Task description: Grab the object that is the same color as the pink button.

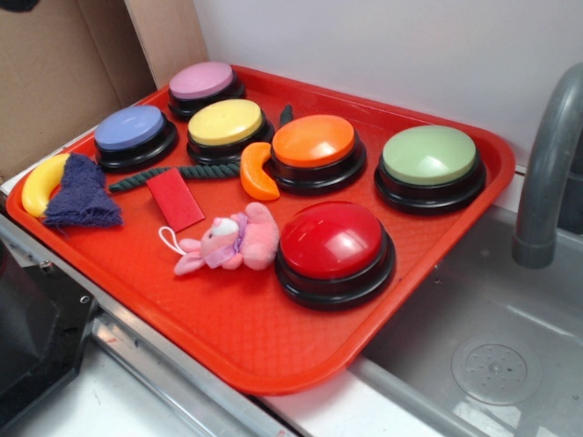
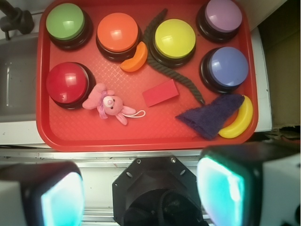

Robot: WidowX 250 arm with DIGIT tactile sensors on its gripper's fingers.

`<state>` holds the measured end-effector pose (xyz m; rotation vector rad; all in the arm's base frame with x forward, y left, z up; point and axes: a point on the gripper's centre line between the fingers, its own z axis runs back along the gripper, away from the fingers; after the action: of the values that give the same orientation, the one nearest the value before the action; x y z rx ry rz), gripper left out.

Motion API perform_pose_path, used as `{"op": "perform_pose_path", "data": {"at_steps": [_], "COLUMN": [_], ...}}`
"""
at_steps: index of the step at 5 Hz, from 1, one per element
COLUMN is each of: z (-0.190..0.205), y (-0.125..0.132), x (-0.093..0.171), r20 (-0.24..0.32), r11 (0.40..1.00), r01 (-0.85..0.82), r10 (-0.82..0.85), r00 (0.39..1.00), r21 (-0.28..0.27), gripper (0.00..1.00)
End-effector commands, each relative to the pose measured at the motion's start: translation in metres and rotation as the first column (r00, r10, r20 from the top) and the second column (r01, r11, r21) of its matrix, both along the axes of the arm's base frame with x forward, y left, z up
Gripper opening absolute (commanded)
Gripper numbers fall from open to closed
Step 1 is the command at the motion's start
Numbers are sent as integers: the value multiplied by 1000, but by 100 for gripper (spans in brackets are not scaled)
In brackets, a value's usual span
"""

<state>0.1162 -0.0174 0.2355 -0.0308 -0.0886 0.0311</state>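
Pink plush is seen in the small bunny point(image 1: 235, 244) point(image 2: 107, 104), lying on its side on the red tray point(image 1: 228, 337) point(image 2: 94, 136), touching the near-left edge of the red button point(image 1: 333, 248) point(image 2: 67, 83). The pink button point(image 1: 202, 84) point(image 2: 223, 17) is set at the tray's far left corner, well apart. The gripper point(image 2: 141, 193) is held wide open above the tray's near edge, with nothing grasped.

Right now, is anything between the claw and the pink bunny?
Nothing visible. The open claw hangs above the tray's near edge; the pink plush bunny lies uncovered, against the red button.
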Motion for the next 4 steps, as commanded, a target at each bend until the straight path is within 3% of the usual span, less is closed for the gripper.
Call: {"op": "perform_pose_path", "data": {"at_steps": [1, 2, 4], "z": [0, -22, -86], "y": [0, -13, -30], "x": [0, 21, 43], "r20": [0, 48, 44], "r11": [1000, 970, 846], "r01": [0, 241, 533], "r10": [0, -242, -533], "r00": [1000, 969, 845], "r21": [0, 19, 1], "gripper": [100, 100, 100]}}
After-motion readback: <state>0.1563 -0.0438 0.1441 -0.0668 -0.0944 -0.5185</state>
